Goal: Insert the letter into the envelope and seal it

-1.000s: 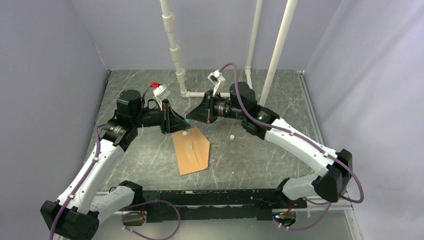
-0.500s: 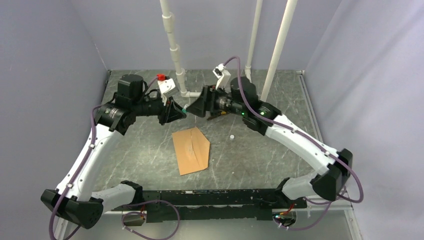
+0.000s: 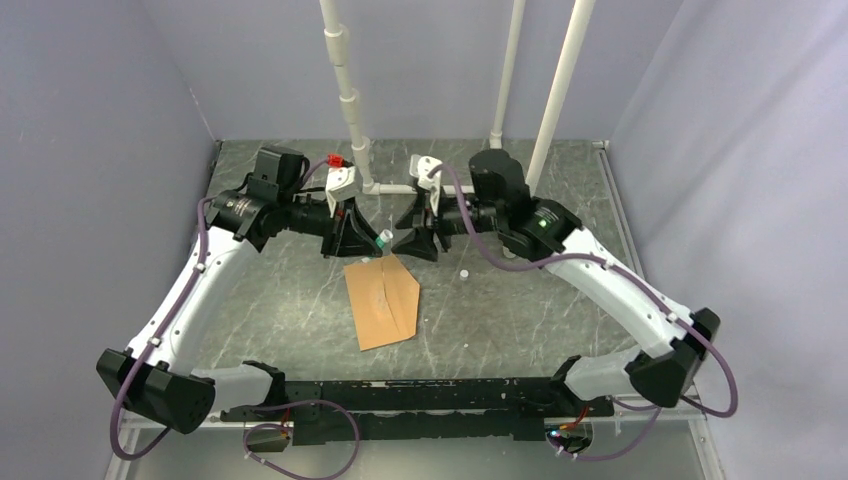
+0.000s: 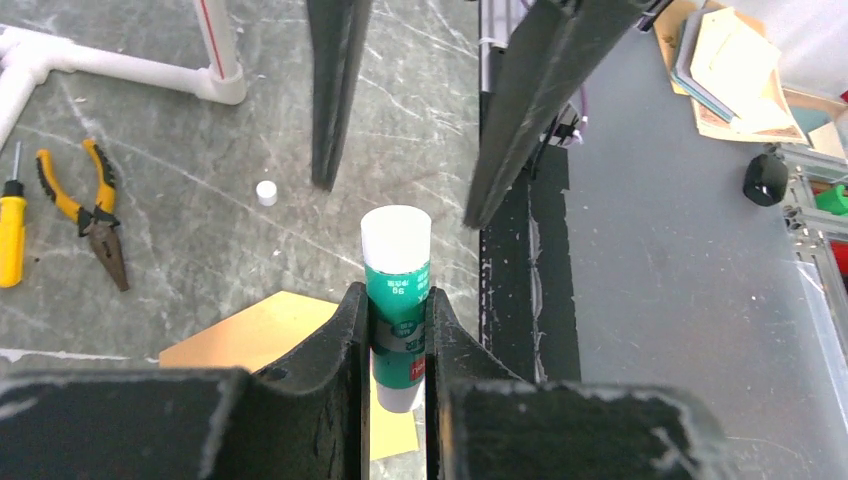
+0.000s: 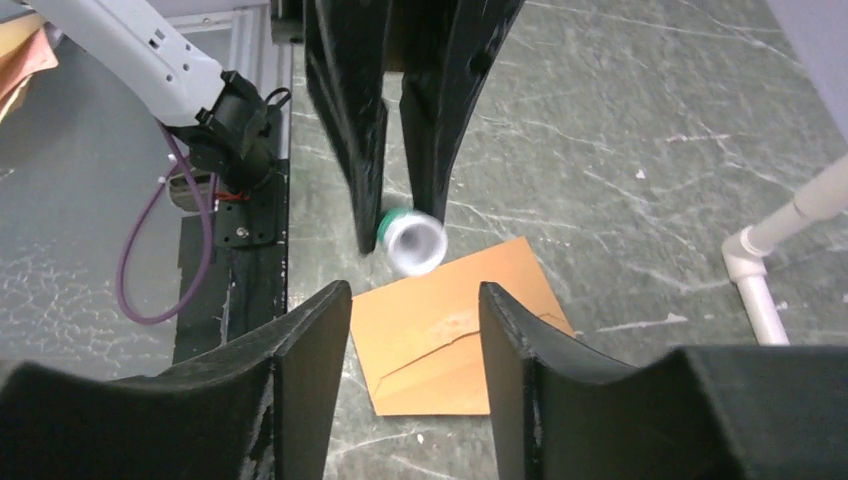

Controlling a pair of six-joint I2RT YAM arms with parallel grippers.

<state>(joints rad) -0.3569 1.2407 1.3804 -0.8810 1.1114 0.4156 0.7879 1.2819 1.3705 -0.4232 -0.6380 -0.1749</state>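
Top view: envelope point(image 3: 382, 302) lies flat on the table point(image 3: 300, 290), about mid-table, nothing touching it. Both grippers are raised at its 12 o'clock, tip to tip. left gripper point(image 3: 368, 240) comes in from 9 o'clock, clamped on a glue stick point(image 3: 384, 238). right gripper point(image 3: 405, 245) comes in from 3 o'clock. A small white cap point(image 3: 464, 272) sits on the table between 2 and 3 o'clock of the envelope, apart from it. Left wrist view: left gripper point(image 4: 398, 300) is pinching the green body of the glue stick point(image 4: 398, 285), white end pointing away toward 12 o'clock. The fingers of the right gripper point(image 4: 400, 195) stand spread on either side just beyond that end, not touching it. Envelope point(image 4: 265, 325) is at 7 o'clock, below the stick; cap point(image 4: 266, 192) is at 10 o'clock. Pliers point(image 4: 92, 215) and a screwdriver point(image 4: 12, 220) lie at 9 o'clock. Right wrist view: right gripper point(image 5: 412, 300) has its jaws apart with nothing between them. Straight ahead at 12 o'clock, left gripper point(image 5: 398, 225) holds the glue stick point(image 5: 412, 240) end-on. Envelope point(image 5: 460, 335) is on the table under it, fold seams visible. A white pipe point(image 5: 790, 235) is at 3 o'clock.
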